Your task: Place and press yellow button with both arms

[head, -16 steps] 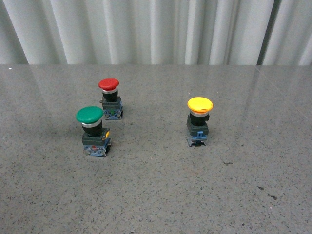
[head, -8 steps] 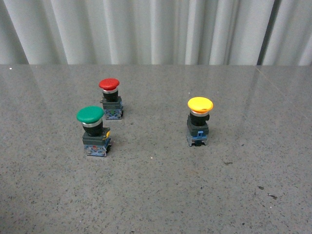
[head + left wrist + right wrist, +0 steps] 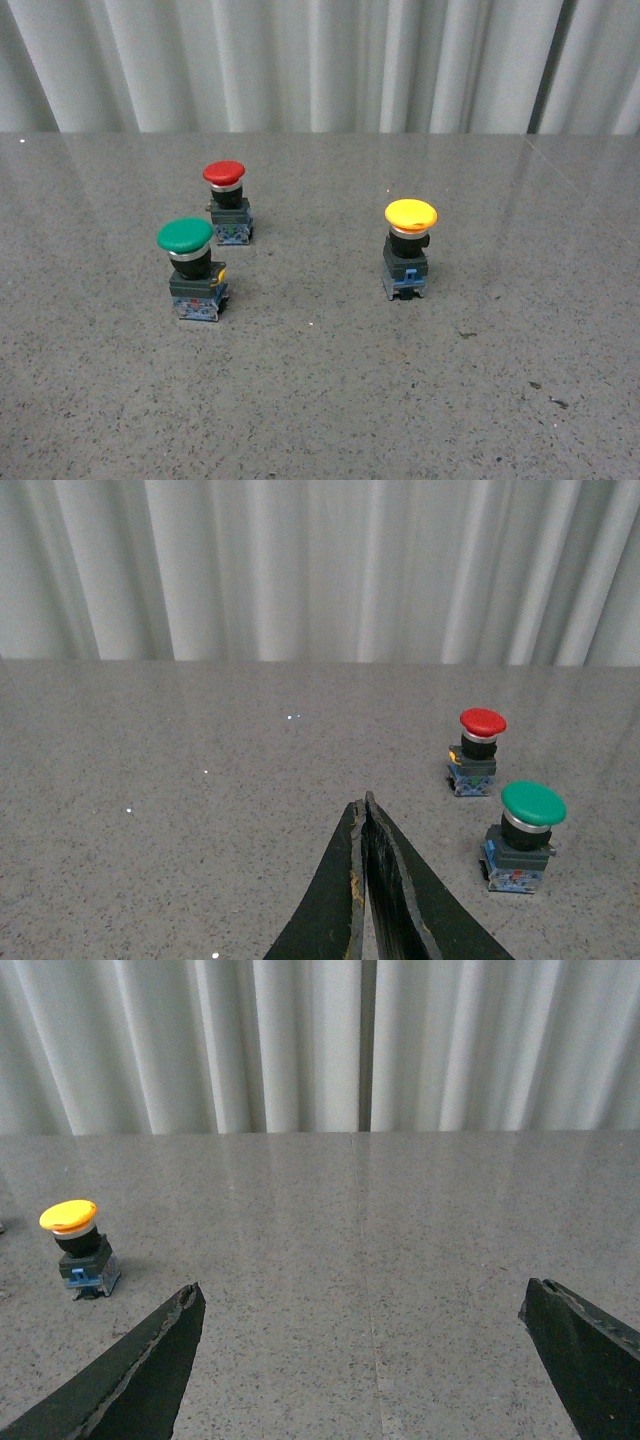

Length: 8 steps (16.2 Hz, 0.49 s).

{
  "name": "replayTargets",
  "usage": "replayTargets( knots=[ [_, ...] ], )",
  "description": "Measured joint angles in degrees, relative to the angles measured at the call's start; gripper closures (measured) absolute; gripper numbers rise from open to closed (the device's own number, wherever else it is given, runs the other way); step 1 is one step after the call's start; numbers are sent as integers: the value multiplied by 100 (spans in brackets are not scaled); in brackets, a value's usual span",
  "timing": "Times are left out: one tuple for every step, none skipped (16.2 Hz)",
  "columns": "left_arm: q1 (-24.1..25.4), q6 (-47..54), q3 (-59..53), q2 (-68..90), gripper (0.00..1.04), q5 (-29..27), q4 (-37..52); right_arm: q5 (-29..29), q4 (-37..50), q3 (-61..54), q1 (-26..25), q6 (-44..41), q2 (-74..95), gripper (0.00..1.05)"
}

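1. Right of centre in the front view, the yellow button [image 3: 409,250] stands upright on the grey speckled table [image 3: 320,400], with its cap on top.
2. In the left half of that frame the green button [image 3: 190,266] stands nearer the camera. The red button [image 3: 226,202] is just behind it, and both are well apart from the yellow one.
3. The left gripper [image 3: 364,804] has its fingers pressed together and holds nothing.
4. The right gripper [image 3: 362,1295] is spread wide and empty, and the yellow button sits ahead of it, outside the gap.
5. A pleated white curtain [image 3: 320,60] fills the top of the frame.

yellow button [image 3: 407,250]: yel cap, blue base; table [image 3: 320,400] grey speckled; curtain [image 3: 300,60] white
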Motion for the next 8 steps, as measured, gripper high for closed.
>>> replayTargets(
  knots=[
    [0, 0, -181, -321, 103, -2, -179, 0, 0, 0, 0, 0, 0, 6],
    [0, 0, -251, -542, 103, -2, -310, 0, 0, 0, 0, 0, 0, 6],
    [0, 0, -269, -625, 103, -2, -365, 0, 0, 0, 0, 0, 0, 6],
    [0, 0, -284, -695, 103, -2, -413, 0, 0, 0, 0, 0, 0, 6],
    [0, 0, -326, -809, 103, -2, -492, 0, 0, 0, 0, 0, 0, 6],
    [0, 0, -363, -883, 103, 0, -494, 0, 0, 0, 0, 0, 0, 6],
    [-2, 0, -472, -979, 103, 2, -422, 0, 0, 0, 0, 0, 0, 6],
    [0, 0, -474, -1027, 103, 0, -531, 0, 0, 0, 0, 0, 0, 6]
  ],
)
